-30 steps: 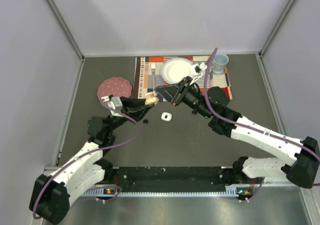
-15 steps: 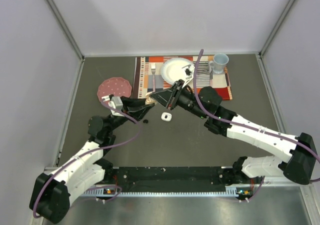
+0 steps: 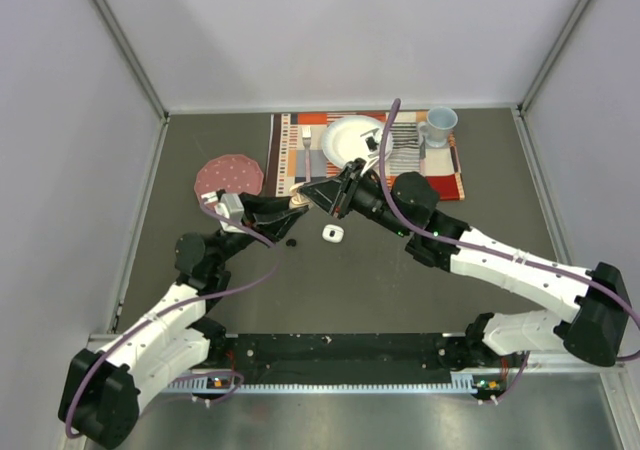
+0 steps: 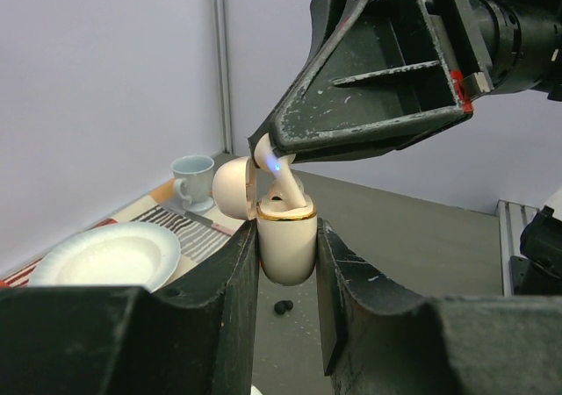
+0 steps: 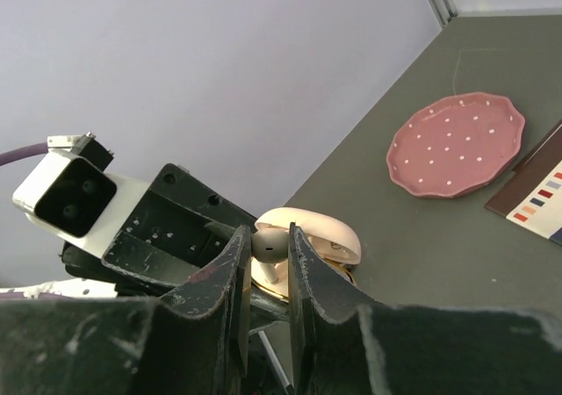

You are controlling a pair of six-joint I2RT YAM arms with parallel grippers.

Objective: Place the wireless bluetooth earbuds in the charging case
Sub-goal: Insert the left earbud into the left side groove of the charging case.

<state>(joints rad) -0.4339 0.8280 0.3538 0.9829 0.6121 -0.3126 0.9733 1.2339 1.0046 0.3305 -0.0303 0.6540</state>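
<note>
My left gripper [image 4: 287, 240] is shut on a pale pink charging case [image 4: 286, 256] with a gold rim, held upright with its lid [image 5: 323, 233] flipped open. Directly above it, my right gripper [image 5: 269, 237] is shut on a pale pink earbud [image 5: 270, 246]. The earbud's stem [image 4: 288, 189] points down into the case's mouth, and a blue light glows at the bud. From above, the two grippers meet at the case [image 3: 298, 202], left of the table's middle. A black earbud [image 4: 283, 307] lies on the table beneath the case. Another black earbud lies farther right.
A small white case [image 3: 332, 233] lies on the table between the two black earbuds [image 3: 291, 240]. A pink dotted plate [image 3: 228, 177] sits to the left. The striped placemat [image 3: 288, 155] behind carries a white plate [image 3: 352, 140], cutlery and a pale blue mug [image 3: 440, 123].
My right arm has swung left and brought the pink earbud over the open case. The left gripper and the case have stayed put.
</note>
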